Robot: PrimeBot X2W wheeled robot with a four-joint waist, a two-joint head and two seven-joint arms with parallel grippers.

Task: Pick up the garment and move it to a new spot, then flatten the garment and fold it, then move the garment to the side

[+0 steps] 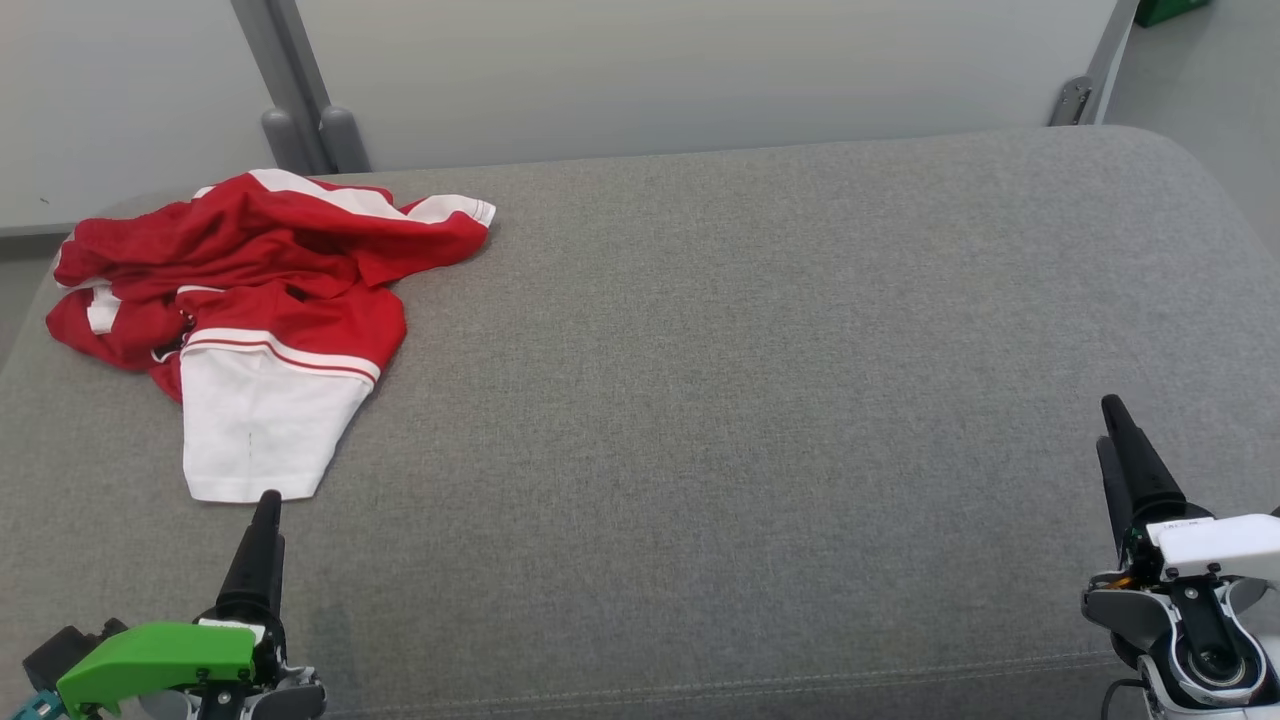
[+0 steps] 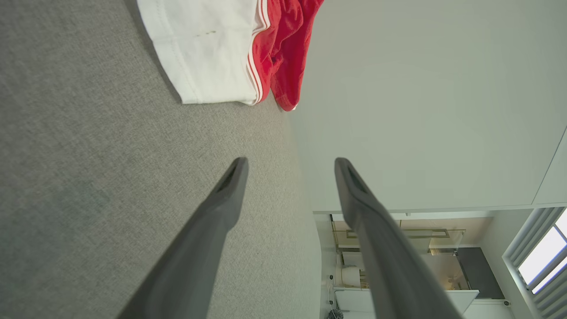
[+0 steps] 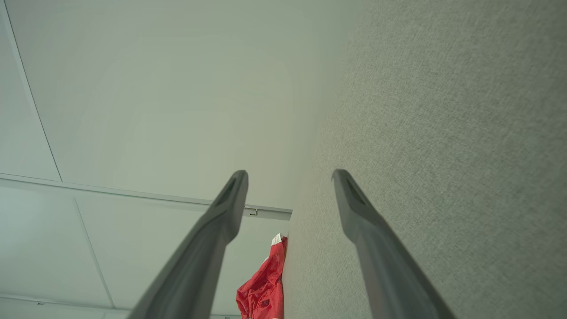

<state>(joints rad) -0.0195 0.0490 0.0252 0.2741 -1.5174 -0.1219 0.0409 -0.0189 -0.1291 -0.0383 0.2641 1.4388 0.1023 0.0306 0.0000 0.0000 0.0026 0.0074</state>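
Garment (image 1: 250,290) lies crumpled, far left on bench (image 1: 750,350). Jaws of left gripper (image 2: 290,163) and right gripper (image 3: 288,173) wide, empty. We'd pinch bunched red folds, not flat hem.

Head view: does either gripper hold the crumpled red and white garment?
No, the garment lies on the grey cushion, outside the left gripper and right gripper.

Both end effectors (image 2: 291,160) (image 3: 289,172) splayed, empty
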